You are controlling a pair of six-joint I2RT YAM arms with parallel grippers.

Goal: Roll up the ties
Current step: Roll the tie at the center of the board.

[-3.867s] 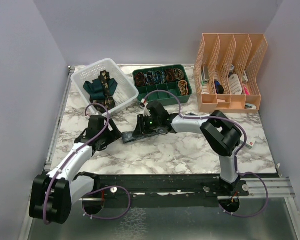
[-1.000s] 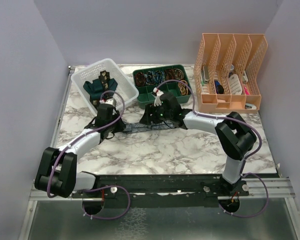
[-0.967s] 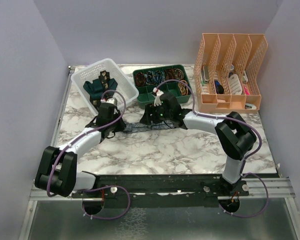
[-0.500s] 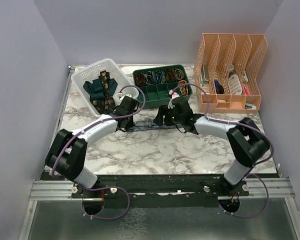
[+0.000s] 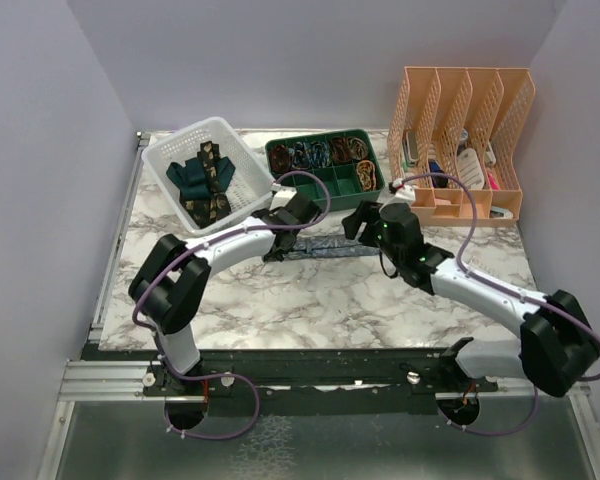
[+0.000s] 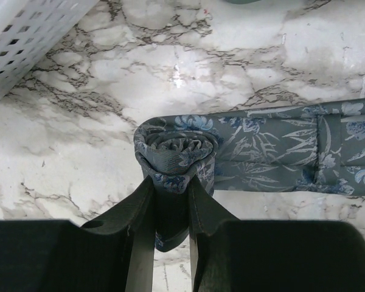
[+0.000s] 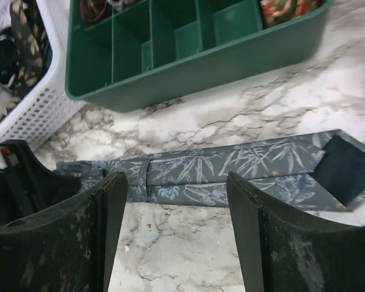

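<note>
We note the right gripper (image 7: 175,194) has spread, releasing the blue-grey patterned fabric necktie (image 6: 274,152); the left gripper (image 6: 170,185) pinches its rolled end, so rolling can proceed.

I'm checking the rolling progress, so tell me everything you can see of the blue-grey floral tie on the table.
The blue-grey floral tie looks like soft woven fabric with a pale leaf and flower print. It lies flat on the marble table, near the green tray. One end is coiled into a roll, pinched by the left gripper's fingers. Its pointed wide end shows dark lining.
</note>
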